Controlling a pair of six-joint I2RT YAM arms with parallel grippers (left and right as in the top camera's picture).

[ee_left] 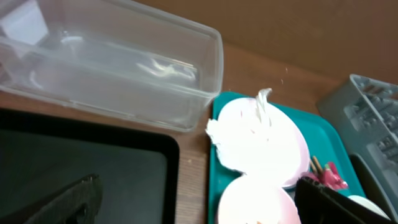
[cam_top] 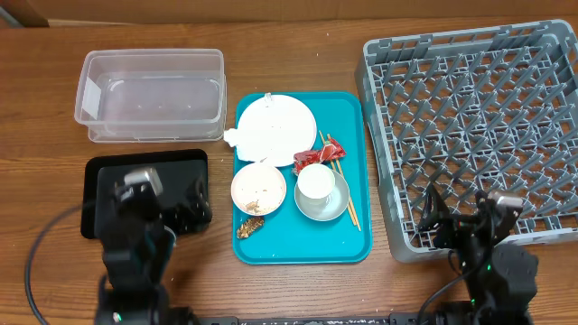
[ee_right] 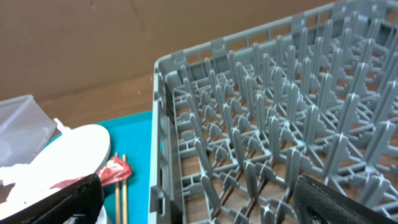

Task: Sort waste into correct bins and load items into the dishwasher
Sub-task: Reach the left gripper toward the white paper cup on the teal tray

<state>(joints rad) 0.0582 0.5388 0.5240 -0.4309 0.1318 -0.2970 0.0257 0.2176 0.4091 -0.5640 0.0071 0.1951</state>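
1. End effectors are both hanging spread wide and empty: the left end effector [ee_left: 196, 186] over the black tray [cam_top: 194, 162], the right end effector [ee_right: 199, 186] over the near corner of the grey dish rack [cam_top: 470, 99].
2. Waste and dishes are lying between them on the teal tray [cam_top: 357, 244]; the clear tub [cam_top: 153, 56] is sitting empty behind the black tray.
3. The crumpled white napkin [cam_top: 235, 139], poking out at the plate's [cam_top: 275, 129] left edge, is likely handling light and soft; a pinch on its raised folds is looking safest.
4. The shiny red wrapper [cam_top: 314, 159], touching the chopsticks [cam_top: 348, 194] beside the cup [cam_top: 316, 182], is probably proving thin and slippery.
5. A brown lump [cam_top: 250, 227] is resting just beside the rice-speckled bowl [cam_top: 258, 187].
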